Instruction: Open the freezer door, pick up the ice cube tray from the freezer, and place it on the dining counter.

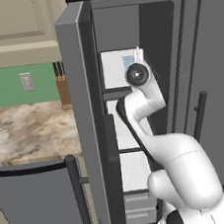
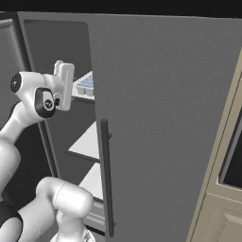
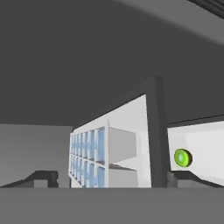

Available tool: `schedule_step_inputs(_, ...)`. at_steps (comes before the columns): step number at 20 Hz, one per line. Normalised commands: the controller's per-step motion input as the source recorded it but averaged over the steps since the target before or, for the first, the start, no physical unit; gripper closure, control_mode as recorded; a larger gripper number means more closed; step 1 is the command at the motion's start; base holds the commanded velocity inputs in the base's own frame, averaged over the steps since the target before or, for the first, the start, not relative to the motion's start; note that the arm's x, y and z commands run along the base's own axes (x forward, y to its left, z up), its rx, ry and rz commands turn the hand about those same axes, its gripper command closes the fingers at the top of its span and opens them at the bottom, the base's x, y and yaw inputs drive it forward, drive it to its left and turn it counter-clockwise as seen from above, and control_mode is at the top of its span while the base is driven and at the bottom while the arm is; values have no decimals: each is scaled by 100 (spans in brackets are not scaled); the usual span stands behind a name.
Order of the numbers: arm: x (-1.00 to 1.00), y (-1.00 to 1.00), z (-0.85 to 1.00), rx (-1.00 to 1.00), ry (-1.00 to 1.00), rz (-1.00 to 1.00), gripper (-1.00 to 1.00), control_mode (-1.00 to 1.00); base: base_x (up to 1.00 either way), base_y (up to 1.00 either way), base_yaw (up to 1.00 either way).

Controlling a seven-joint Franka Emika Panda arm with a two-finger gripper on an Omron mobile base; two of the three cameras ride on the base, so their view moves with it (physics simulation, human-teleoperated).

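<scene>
Nearest, at 6 o'clock in the hand view: gripper (image 3: 111, 180), spread as wide as it goes, gripping nothing. One dark fingertip (image 3: 43, 178) at 7 o'clock, the other at 5 o'clock. Just beyond, between the two tips: tray (image 3: 87, 157), pale blue cells in a grid, shown rolled on edge by the turned hand. Cannot tell whether touched. Past the tray's white side, at 4 o'clock: small green round item (image 3: 183, 158), on a white surface, apart from the tray.

From the left base view: freezer door (image 1: 82, 112) swung open, edge-on from 12 down to 7 o'clock, its dark bar handle (image 1: 77, 197) low at 7 o'clock. Just right of it, arm bent up from 5 o'clock into the freezer (image 1: 116, 29), wrist near centre, level with the top shelf. Tray resting on that shelf, just past the hand. Lower down, at 6 o'clock: two grey drawers (image 1: 140, 205), shut.

From the right base view: hand at 10 o'clock, tray just beyond it, white shelves (image 2: 90, 139) stepping down beneath. Right of them, wide plain door (image 2: 165, 104), shut.

Farthest, at 9 o'clock in the left base view: marble counter (image 1: 26, 129) with a knife block (image 1: 63, 90) against the green wall.
</scene>
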Motion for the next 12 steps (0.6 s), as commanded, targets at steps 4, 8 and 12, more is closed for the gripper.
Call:
schedule_step_inputs(4, 36, 3, -11, 0, 1, 0, -100, -100, 0, 0, 0)
schedule_step_inputs(8, 30, 0, -3, 0, 0, 0, -100, -100, 0, 0, 0)
schedule_step_inputs(12, 21, 0, 0, 0, 0, 0, -100, -100, 0, 0, 0)
